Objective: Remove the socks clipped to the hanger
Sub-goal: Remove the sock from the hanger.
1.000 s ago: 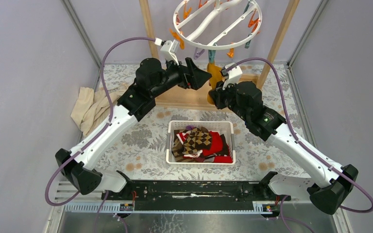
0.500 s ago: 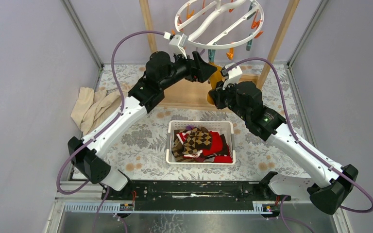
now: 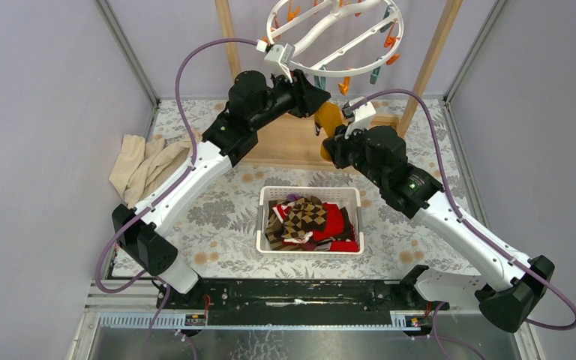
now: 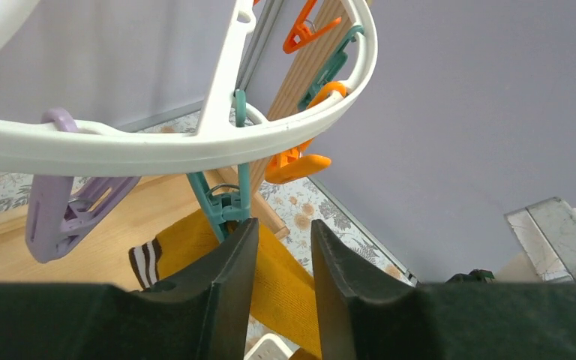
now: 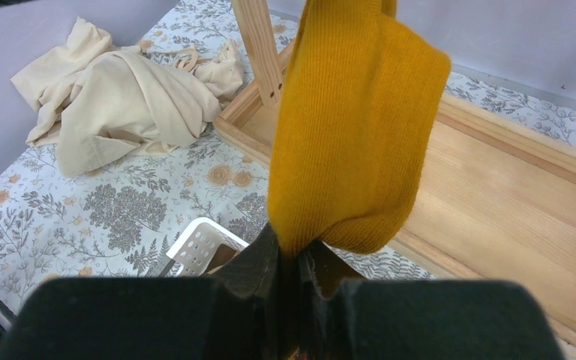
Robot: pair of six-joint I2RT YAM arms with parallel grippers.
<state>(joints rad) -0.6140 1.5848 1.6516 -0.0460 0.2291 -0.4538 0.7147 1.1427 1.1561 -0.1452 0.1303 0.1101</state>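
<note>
While both arms reach up over the table's far edge, right claw (image 5: 292, 259): pinched tight on the lower end of a mustard-yellow ribbed sock (image 5: 356, 127), which hangs straight above it.
Left claw (image 4: 281, 232): jaws parted, tips just under a teal plastic clip (image 4: 229, 202).
Teal clip: dangling from the white round plastic hanger ring (image 4: 157, 142), with the mustard sock's top right at it.
Neighbours on the ring: a purple clip (image 4: 64, 210) on one side, an orange clip (image 4: 296, 165) on the other.
Wooden rack base (image 3: 285, 146): along the far edge, below the sock.
White slotted basket (image 3: 264, 217): mid-table, holding a heap of red, argyle and dark socks (image 3: 307, 217).
Beige cloth (image 3: 142, 165): crumpled at the left edge.
</note>
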